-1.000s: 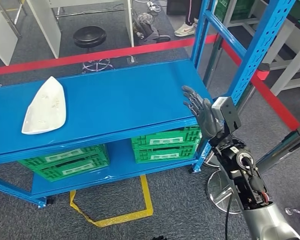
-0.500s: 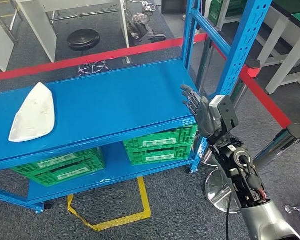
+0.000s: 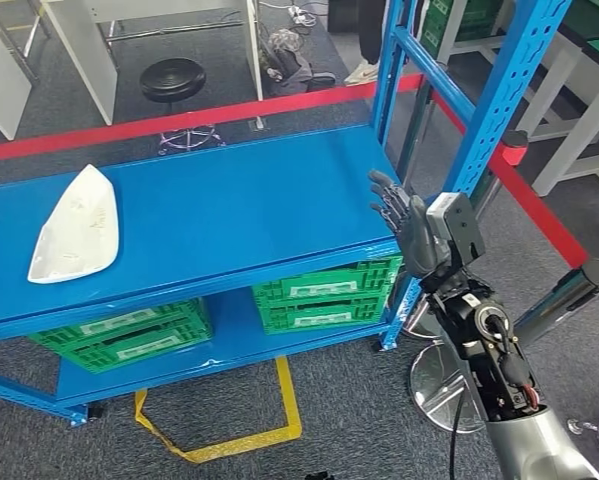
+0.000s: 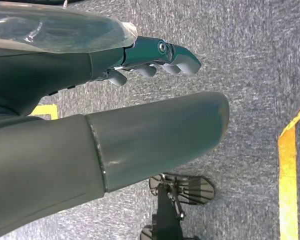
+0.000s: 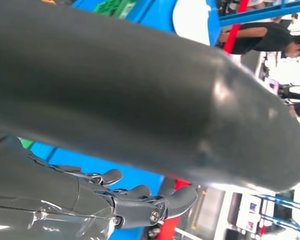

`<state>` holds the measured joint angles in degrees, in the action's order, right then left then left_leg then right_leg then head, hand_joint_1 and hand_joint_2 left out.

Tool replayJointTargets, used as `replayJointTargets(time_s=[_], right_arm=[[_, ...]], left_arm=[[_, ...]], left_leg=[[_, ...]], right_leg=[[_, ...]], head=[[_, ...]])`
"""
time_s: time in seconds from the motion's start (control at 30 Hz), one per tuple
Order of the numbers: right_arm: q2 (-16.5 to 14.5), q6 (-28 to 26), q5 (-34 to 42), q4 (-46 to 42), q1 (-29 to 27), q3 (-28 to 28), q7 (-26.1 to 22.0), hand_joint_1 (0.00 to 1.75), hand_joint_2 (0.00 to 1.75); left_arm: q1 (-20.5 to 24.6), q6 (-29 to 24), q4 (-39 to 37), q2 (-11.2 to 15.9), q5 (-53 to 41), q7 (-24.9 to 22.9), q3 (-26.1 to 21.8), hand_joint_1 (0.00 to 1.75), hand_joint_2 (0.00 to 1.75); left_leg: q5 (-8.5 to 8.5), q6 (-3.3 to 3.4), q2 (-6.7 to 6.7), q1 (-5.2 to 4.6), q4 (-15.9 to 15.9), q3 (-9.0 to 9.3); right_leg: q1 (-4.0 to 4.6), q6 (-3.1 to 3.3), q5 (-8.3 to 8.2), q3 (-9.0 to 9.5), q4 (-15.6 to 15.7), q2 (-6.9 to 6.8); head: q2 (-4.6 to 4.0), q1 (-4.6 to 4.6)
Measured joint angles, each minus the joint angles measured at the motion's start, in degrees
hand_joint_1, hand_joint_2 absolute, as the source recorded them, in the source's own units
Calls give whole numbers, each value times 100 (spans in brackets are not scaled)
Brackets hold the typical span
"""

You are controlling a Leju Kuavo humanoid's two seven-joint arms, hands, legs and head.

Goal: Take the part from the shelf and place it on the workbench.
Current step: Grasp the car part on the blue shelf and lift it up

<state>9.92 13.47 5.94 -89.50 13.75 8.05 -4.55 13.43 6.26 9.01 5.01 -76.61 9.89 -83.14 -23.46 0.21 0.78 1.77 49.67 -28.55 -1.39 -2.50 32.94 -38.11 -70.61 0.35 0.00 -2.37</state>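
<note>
So, head view first: the part [image 3: 75,228], white and roughly triangular, lies flat on the top deck of the blue shelf [image 3: 235,210], near the deck's left end. Your right hand [image 3: 403,220] sits at the opposite end, just off the deck's right front corner, so the two are well apart with bare blue deck between them. The hand is raised at deck height, fingers [image 3: 386,200] spread and pointing toward the shelf, holding nothing. The forearm runs down to the lower right of the picture, wrist camera block and exposed cabling on top. Green crates [image 3: 326,290] sit on the lower deck below the hand. You can't tell from here whether the fingertips touch the deck edge or sit just short of it.

Left wrist view: the left hand [image 4: 140,65] hangs over grey carpet, thumb straight, dark fingers [image 4: 178,55] extended and lying close side by side, nothing in them. Yellow floor tape [image 4: 290,165] runs along one edge. A dark object on the floor under the thumb is hard to make out.

Right wrist view: the thumb blocks most of the picture. Past it you get a white patch, the part [image 5: 195,15], against blue shelf, mostly cut off. The fingers [image 5: 140,200] are extended and slightly fanned, empty. A person [image 5: 269,37] stands in the background, blurred.
</note>
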Motion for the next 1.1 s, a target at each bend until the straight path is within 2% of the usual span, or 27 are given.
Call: replayJointTargets(time_s=[0.03,0.1,0.13,0.17,0.2,0.23,0.27,0.33,0.4,0.47,0.5,0.53,0.57,0.63,0.67,0.7,0.73,0.8,0.87,0.9,0.97,1.0,1.03,1.07,1.1], right_arm=[[0,2,0,0,-11,-7,4,0,0],[0,7,0,1,-12,-16,9,0,0],[0,11,1,4,-10,-17,11,0,0],[0,16,5,3,-11,-19,14,0,0],[0,23,12,1,-17,-21,14,0,0],[0,34,19,-2,-22,-24,15,0,0],[0,49,27,-8,-28,-28,14,0,0],[0,77,47,-22,-29,-31,9,0,0],[0,89,77,-38,-14,-31,7,0,0],[0,93,96,-40,-19,-32,8,0,0],[0,93,100,-40,-31,-32,9,0,0],[0,93,102,-39,-41,-32,9,0,0],[0,93,103,-40,-44,-32,9,0,0],[0,93,101,-43,-41,-32,9,0,0],[0,93,96,-46,-38,-32,10,0,0],[0,92,92,-50,-40,-32,13,0,0],[0,92,88,-53,-46,-33,17,0,0],[0,91,84,-69,-59,-39,24,0,0],[0,94,83,-91,-60,-49,26,0,0],[0,97,83,-98,-58,-55,27,0,0],[0,106,79,-99,-64,-62,34,0,0],[0,113,71,-99,-74,-64,39,0,0],[0,121,56,-98,-84,-64,43,0,0],[0,130,40,-98,-89,-64,45,0,0],[0,137,27,-98,-91,-65,48,0,0]], left_arm=[[-3,2,0,-8,0,-2,0,0,0],[-4,7,1,-14,0,-3,0,0,0],[0,9,2,-4,0,-2,0,0,0],[4,10,3,1,-2,-1,0,0,0],[7,10,3,7,-6,0,0,0,0],[9,10,2,11,-10,0,0,0,0],[10,10,1,7,-15,0,0,0,0],[25,11,0,9,-19,-1,0,0,0],[49,13,0,3,-25,-1,0,0,0],[48,13,0,3,-32,-1,0,0,0],[42,13,0,4,-34,-1,0,0,0],[36,13,0,1,-35,-1,0,0,0],[35,12,0,-3,-36,-1,0,0,0],[48,7,0,1,-41,-1,0,0,0],[57,2,-1,5,-45,-1,0,0,0],[64,-5,1,18,-49,-1,0,0,0],[65,-12,2,26,-54,0,0,0,0],[61,-22,4,31,-57,1,0,0,0],[66,-25,4,19,-61,7,0,0,0],[70,-25,4,11,-63,10,0,0,0],[68,-26,4,-6,-68,14,0,0,0],[62,-28,4,-12,-69,14,0,0,0],[58,-31,4,-16,-70,14,0,0,0],[56,-34,4,-19,-69,14,0,0,0],[55,-37,4,-21,-69,14,0,0,0]], left_leg=[[-33,-37,-1,30,29,12],[-135,-143,-8,103,137,38],[-192,-204,-14,118,203,40],[-232,-257,-22,122,261,27],[-252,-296,-28,116,296,12],[-254,-323,-31,112,307,4],[-255,-342,-32,123,310,1],[-344,-353,-31,138,471,-63],[-615,-331,-31,117,1102,-394],[-898,-287,-33,67,1993,-934],[-922,-250,-34,36,2268,-1142],[-843,-197,-37,2,2351,-1261],[-646,-125,-40,-41,2172,-1248],[-150,78,-48,-155,1370,-969],[7,159,-44,-203,994,-821],[76,198,-40,-240,748,-723],[66,204,-35,-262,649,-683],[64,153,-32,-256,561,-644],[83,133,-34,-215,451,-570],[89,127,-35,-193,409,-535],[77,139,-45,-193,397,-513],[69,140,-54,-193,400,-508],[62,137,-70,-194,404,-501],[54,129,-89,-194,408,-488],[44,117,-111,-194,413,-468]], right_leg=[[-36,-47,-145,26,112,-6],[-107,-159,-572,368,873,-26],[-121,-194,-701,536,1222,-23],[-122,-166,-733,641,1414,-7],[-103,-107,-686,669,1452,15],[-87,-20,-669,663,1432,38],[-80,64,-658,666,1415,53],[-73,153,-644,679,1412,61],[-58,206,-632,706,1423,58],[-15,241,-610,720,1424,56],[14,263,-595,735,1424,58],[46,287,-577,758,1425,62],[78,308,-556,791,1427,66],[129,334,-509,859,1435,71],[152,332,-486,877,1436,76],[159,322,-469,880,1440,77],[155,304,-458,875,1447,78],[140,252,-444,869,1475,69],[137,190,-304,799,1297,46],[134,163,-156,678,1028,34],[124,123,192,300,241,26],[119,109,272,133,-59,24],[117,100,246,54,-167,23],[116,99,108,90,-45,22],[116,105,-121,243,301,26]], head=[[0,-13],[0,-43],[0,-71],[0,-96],[0,-92],[0,-77],[0,-43],[0,37],[0,115],[0,160],[0,168],[0,173],[0,175],[0,173],[0,167],[0,160],[0,156],[0,162],[0,155],[0,133],[0,76],[0,50],[0,29],[0,15],[0,-3]])
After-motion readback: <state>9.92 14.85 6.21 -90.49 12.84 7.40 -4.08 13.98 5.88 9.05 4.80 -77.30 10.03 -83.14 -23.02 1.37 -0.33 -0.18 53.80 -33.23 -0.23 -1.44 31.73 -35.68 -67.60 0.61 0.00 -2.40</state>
